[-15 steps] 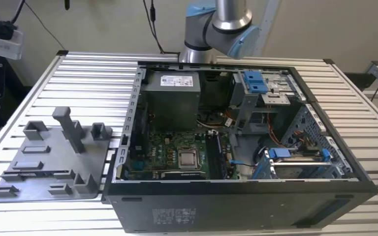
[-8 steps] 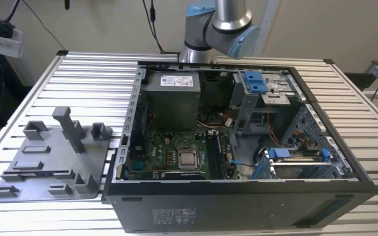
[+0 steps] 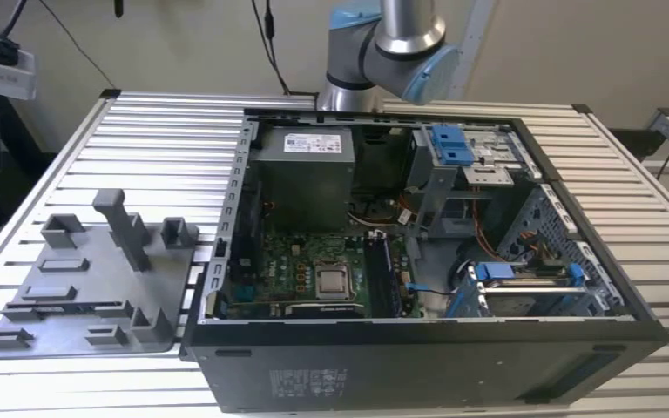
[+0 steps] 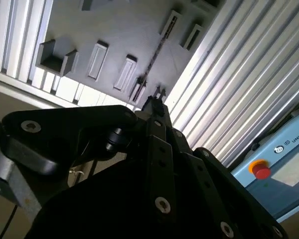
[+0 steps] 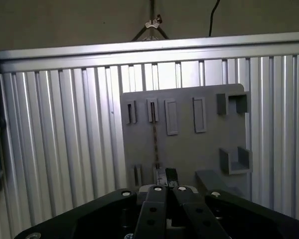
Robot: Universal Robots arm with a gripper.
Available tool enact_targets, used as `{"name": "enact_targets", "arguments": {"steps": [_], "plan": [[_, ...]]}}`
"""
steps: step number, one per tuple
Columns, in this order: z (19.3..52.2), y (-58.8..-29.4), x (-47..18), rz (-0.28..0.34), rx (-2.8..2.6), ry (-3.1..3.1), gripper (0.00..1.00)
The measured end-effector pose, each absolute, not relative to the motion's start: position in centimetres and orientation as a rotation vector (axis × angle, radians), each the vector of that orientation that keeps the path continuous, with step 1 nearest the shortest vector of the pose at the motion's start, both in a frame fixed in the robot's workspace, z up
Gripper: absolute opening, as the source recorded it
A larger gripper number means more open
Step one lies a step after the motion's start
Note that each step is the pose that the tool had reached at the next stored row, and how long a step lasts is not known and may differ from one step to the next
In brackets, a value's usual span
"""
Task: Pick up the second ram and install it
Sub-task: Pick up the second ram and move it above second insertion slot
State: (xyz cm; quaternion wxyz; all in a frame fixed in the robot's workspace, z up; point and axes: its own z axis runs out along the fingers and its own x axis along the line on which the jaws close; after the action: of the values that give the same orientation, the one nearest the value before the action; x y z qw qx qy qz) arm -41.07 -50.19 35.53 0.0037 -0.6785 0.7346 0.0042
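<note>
The second ram (image 5: 154, 133) is a thin dark stick standing on edge in a slot of the grey fixture plate (image 5: 189, 149). In the second wrist view the ram (image 4: 153, 56) runs across the same plate (image 4: 119, 35). In the exterior view it is a thin dark line (image 3: 70, 305) near the plate's front. My gripper (image 5: 166, 176) hangs well above the plate with its fingertips together and nothing between them. In the second wrist view the gripper (image 4: 157, 94) lines up roughly with the stick's near end.
The open computer case (image 3: 428, 335) lies on the ribbed metal table (image 3: 160, 139), to the exterior view's right of the plate (image 3: 91, 287). Inside it are the motherboard with its processor socket (image 3: 334, 281) and memory slots (image 3: 383, 274). The arm (image 3: 387, 43) rises behind the case.
</note>
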Motion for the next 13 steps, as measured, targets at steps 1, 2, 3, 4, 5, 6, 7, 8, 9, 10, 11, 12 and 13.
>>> {"name": "enact_targets", "arguments": {"steps": [1, 2, 3, 4, 5, 6, 7, 8, 9, 10, 11, 12, 13], "plan": [[35.53, -50.19, -41.07, 0.013, -2.126, 2.302, 0.11], [35.53, -50.19, -41.08, 0.013, -2.126, 2.302, 0.11], [35.53, -50.18, -41.08, 0.013, -2.126, 2.302, 0.11], [35.53, -50.18, -41.08, 0.013, -2.126, 2.302, 0.11], [35.53, -50.19, -41.08, 0.013, -2.126, 2.302, 0.11], [35.53, -50.19, -41.08, 0.013, -2.126, 2.302, 0.11], [35.53, -50.19, -41.08, 0.013, -2.126, 2.302, 0.12], [35.53, -50.18, -41.08, 0.013, -2.126, 2.302, 0.17], [35.53, -50.18, -41.08, 0.013, -2.126, 2.302, 0.17], [35.53, -50.19, -41.08, 0.013, -2.126, 2.302, 0.24], [35.53, -50.18, -41.08, 0.013, -2.126, 2.302, 0.24], [35.53, -50.19, -41.08, 0.013, -2.126, 2.302, 0.30], [35.53, -50.18, -41.08, 0.013, -2.126, 2.302, 0.36]]}}
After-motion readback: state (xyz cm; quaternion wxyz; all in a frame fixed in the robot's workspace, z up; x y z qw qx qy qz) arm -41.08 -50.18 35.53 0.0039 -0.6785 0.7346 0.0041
